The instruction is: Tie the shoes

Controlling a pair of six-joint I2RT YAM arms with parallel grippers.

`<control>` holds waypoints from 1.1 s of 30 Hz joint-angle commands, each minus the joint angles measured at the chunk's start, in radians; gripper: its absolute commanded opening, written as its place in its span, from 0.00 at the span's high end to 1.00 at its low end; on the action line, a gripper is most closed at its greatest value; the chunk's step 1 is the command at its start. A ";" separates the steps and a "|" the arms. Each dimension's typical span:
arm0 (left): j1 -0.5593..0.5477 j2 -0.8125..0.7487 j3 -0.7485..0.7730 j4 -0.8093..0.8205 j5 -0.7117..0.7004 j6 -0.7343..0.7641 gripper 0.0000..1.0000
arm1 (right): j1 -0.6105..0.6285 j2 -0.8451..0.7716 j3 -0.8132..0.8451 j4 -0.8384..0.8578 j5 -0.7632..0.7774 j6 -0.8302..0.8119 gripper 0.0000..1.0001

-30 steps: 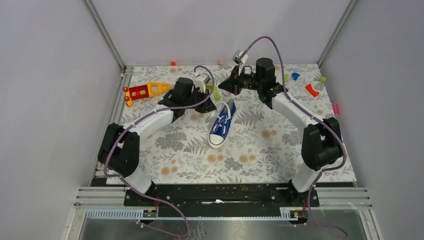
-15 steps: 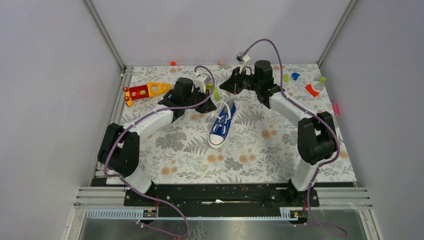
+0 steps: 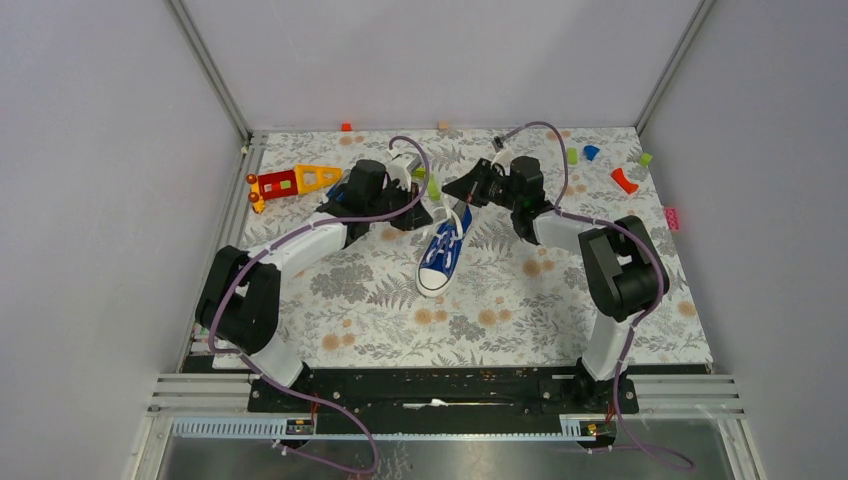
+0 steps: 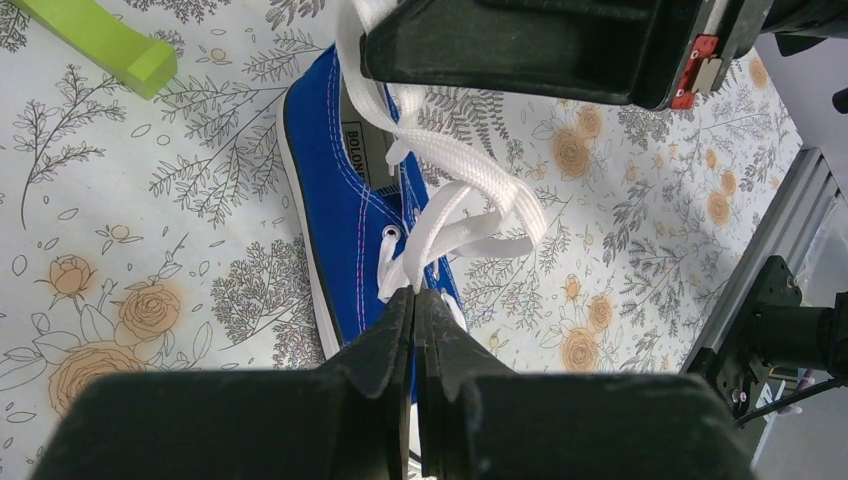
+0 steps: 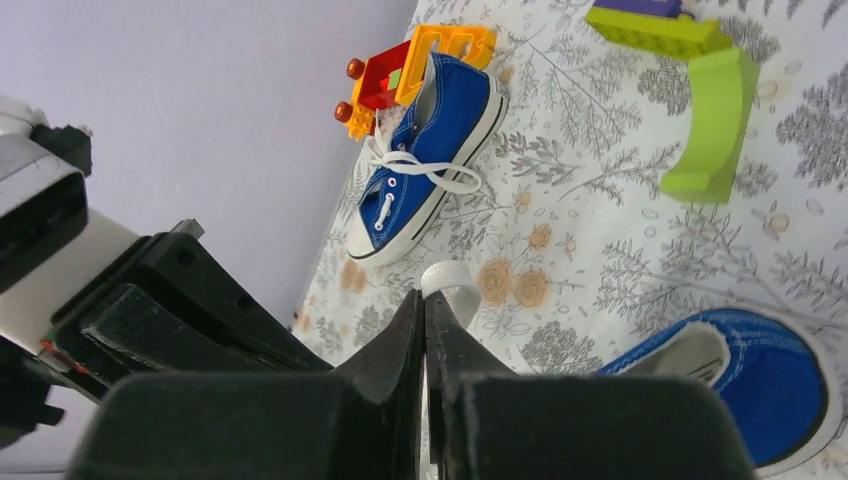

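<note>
I see left gripper [image 4: 415,300] and right gripper [image 5: 422,305] each clamped tight on white lace [image 4: 475,172]. Right wrist alone shows the second shoe [image 5: 430,140] whole, by the toy [image 5: 385,80]

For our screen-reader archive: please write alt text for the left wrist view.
The left hand, shut, pinches a white lace of a blue canvas sneaker lying on a floral-print table cover. A lime green plastic block lies at top left.

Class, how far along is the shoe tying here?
Done: the sneaker beside the red-and-orange toy, its lace tied in a bow. In hand: left gripper and right gripper each pinch white lace of the middle sneaker. Remaining: tie it.
</note>
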State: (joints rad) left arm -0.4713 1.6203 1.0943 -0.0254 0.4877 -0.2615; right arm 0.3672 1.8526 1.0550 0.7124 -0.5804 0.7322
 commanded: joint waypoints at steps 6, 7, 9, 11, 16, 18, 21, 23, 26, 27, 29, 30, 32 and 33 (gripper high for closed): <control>0.005 -0.030 -0.028 0.078 0.020 0.002 0.96 | -0.001 -0.078 -0.044 -0.109 0.111 0.240 1.00; 0.005 -0.031 -0.032 0.080 0.020 0.002 0.96 | 0.000 -0.079 -0.028 -0.174 0.109 0.255 1.00; 0.005 -0.035 -0.038 0.082 0.022 0.002 0.96 | -0.001 -0.070 0.003 -0.269 0.083 0.266 1.00; 0.006 -0.037 -0.043 0.083 0.023 0.002 0.96 | 0.001 -0.071 -0.004 -0.284 0.069 0.299 1.00; 0.005 -0.048 -0.057 0.086 0.026 0.008 0.96 | 0.007 -0.078 0.010 -0.337 0.049 0.334 1.00; 0.006 -0.053 -0.060 0.087 0.025 0.010 0.96 | 0.012 -0.078 0.027 -0.364 0.033 0.342 1.00; 0.005 -0.058 -0.063 0.084 0.021 0.014 0.96 | 0.020 -0.086 0.071 -0.444 0.019 0.336 1.00; 0.005 -0.062 -0.066 0.084 0.019 0.019 0.96 | 0.028 -0.093 0.087 -0.502 0.019 0.325 1.00; 0.005 -0.064 -0.072 0.092 0.020 0.019 0.96 | 0.037 -0.094 0.098 -0.568 0.010 0.318 1.00; 0.006 -0.063 -0.071 0.092 0.019 0.019 0.96 | 0.038 -0.093 0.102 -0.586 0.006 0.314 1.00; 0.006 -0.062 -0.071 0.092 0.020 0.020 0.96 | 0.040 -0.094 0.104 -0.620 0.000 0.303 1.00; 0.006 -0.062 -0.071 0.093 0.021 0.019 0.96 | 0.041 -0.095 0.104 -0.635 -0.002 0.297 1.00; 0.005 -0.062 -0.071 0.093 0.022 0.020 0.96 | 0.043 -0.098 0.108 -0.671 -0.008 0.278 1.00; 0.005 -0.064 -0.072 0.093 0.023 0.022 0.96 | 0.045 -0.102 0.107 -0.687 -0.009 0.269 1.00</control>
State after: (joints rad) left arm -0.4713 1.6032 1.0260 0.0128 0.4908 -0.2584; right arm 0.4000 1.7969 1.1278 0.1349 -0.5568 1.0424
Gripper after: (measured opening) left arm 0.042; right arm 0.031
